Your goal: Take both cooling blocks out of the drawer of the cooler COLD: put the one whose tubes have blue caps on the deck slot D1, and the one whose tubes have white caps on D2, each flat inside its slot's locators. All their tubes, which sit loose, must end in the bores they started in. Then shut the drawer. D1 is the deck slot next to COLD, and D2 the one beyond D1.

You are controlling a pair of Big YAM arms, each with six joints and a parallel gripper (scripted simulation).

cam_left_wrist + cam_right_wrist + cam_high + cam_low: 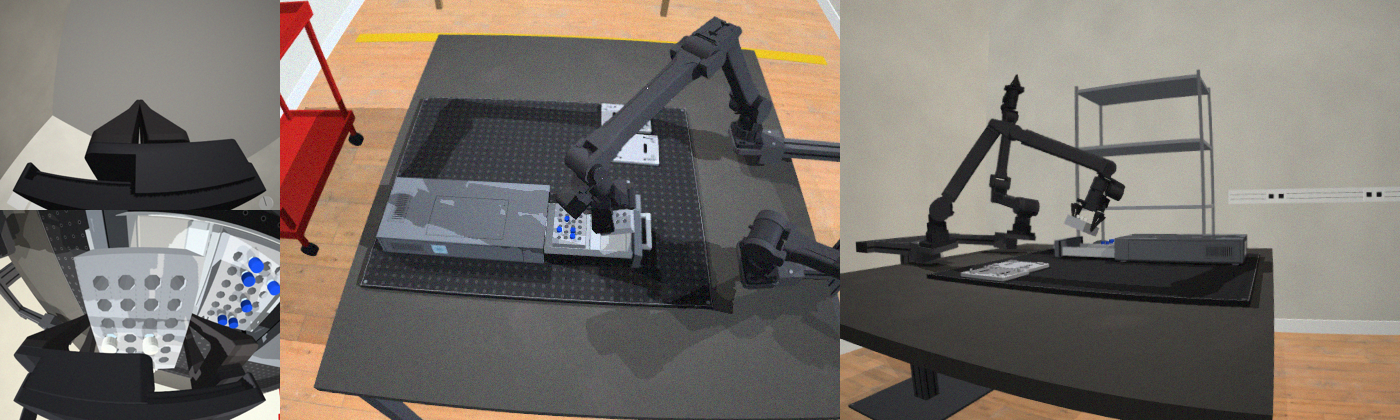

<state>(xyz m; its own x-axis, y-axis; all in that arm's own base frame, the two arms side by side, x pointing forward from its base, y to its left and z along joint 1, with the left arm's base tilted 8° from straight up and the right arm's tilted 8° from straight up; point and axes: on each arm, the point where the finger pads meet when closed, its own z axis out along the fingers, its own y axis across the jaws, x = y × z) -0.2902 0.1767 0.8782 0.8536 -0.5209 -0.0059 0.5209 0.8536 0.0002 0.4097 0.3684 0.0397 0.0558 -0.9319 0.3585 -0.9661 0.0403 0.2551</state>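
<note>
The white-capped block was held, visibly tilted, above the open drawer between the right gripper's widely parted fingers; the left gripper was closed on nothing. With further tilt, loose tubes could have been spilled, and if lowered aslant, the block could have been caught on D2's locators.
</note>
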